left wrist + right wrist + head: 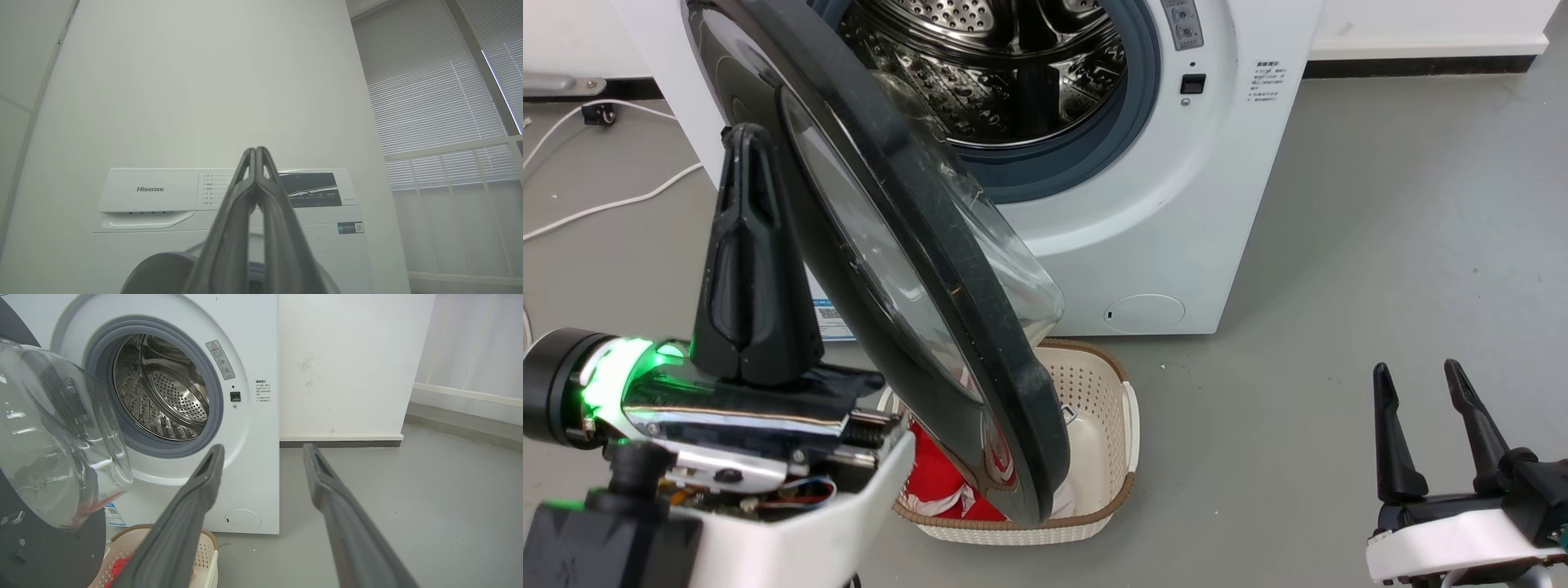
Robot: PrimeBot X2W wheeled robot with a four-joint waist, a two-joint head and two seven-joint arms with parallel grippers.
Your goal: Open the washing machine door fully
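A grey floor (1380,245) lay before the white washing machine (1176,204), with white cables (613,200) at the left. In the head view the washing machine door (931,269) stood about half open, seen nearly edge-on, and the steel drum (996,73) was exposed. The door hung over a laundry basket (1123,408) with a red cloth (935,482) inside. The left gripper (745,151) stood just beside the door's outer face, its fingers pressed together and holding nothing. I could not tell if it touched the door. The right gripper (1417,371) waited well apart, its fingers spread and empty.

In the left wrist view the two joined fingers pointed up at the control panel (310,190).

In the right wrist view the door's glass bowl (53,437) bulged beside the grey gasket (212,416).

I judge that closed fingers could slide off the glossy face, so the door may swing back. The left arm, being low, might also knock the basket.
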